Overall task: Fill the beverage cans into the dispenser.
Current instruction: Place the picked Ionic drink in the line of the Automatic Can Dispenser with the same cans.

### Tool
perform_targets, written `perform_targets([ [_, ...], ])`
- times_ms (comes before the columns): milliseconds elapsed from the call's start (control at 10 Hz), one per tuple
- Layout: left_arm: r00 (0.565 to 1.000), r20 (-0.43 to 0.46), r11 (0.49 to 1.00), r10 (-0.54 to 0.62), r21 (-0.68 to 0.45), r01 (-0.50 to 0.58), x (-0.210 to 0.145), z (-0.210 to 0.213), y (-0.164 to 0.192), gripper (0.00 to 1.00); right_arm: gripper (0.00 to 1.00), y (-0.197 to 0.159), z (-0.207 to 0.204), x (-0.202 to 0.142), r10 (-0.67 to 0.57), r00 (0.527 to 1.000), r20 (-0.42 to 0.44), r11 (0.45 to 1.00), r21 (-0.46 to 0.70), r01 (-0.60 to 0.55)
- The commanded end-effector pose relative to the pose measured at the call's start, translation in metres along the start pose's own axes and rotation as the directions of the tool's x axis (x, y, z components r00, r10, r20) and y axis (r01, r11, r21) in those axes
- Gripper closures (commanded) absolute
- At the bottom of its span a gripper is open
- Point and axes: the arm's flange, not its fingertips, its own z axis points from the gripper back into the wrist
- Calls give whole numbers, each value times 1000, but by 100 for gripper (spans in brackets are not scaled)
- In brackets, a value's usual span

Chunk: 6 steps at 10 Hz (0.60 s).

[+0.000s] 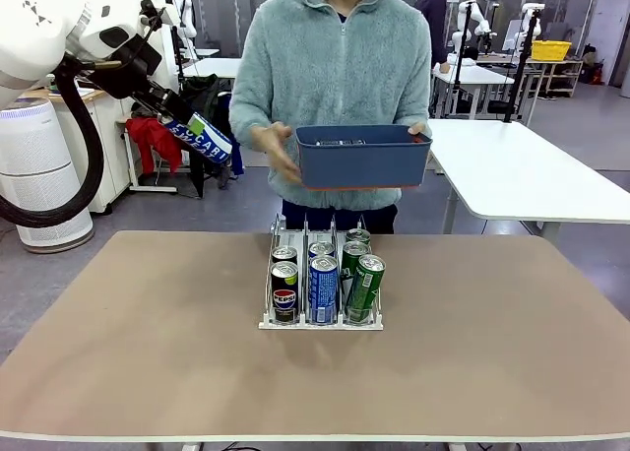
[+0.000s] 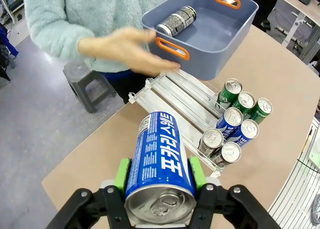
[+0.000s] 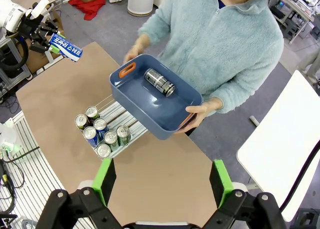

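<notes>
Left hand (image 2: 159,175) clamps a slim blue Pocari can (image 2: 159,149); right hand (image 3: 162,179) gapes empty. Released tilted, the can may jam crosswise in the clear-plastic three-lane dispenser (image 2: 172,91) below that hand.

Three black cans (image 1: 284,301), three blue cans (image 1: 323,291), three green cans (image 1: 364,289) — nine in all. Seven stand in the one rack (image 2: 175,91), which has three lanes: two black, two blue, three green. One blue can (image 2: 159,154) is off the rack — one black can (image 2: 176,20) lies in the single bin (image 2: 225,54).
</notes>
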Motion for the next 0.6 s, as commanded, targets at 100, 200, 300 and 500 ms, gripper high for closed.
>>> perform_targets([
  [100, 1000, 0, 1000, 0, 0, 0, 0, 0, 0, 43, 0, 1, 0, 0, 12, 1000, -3, 1000, 7, -12],
  [200, 997, -45, 997, 68, 45, -66, 4, -4, -8, 43, 0, 1, 0, 0, 12, 1000, -3, 1000, 7, -12],
  [300, 991, -64, 990, 119, 78, -114, 7, -8, -19, 43, 0, 1, 0, 0, 12, 1000, -3, 1000, 7, -12],
  [500, 975, -126, 975, 181, 154, -161, 10, -19, -49, 43, 0, 1, 0, 0, 12, 1000, -3, 1000, 7, -12],
])
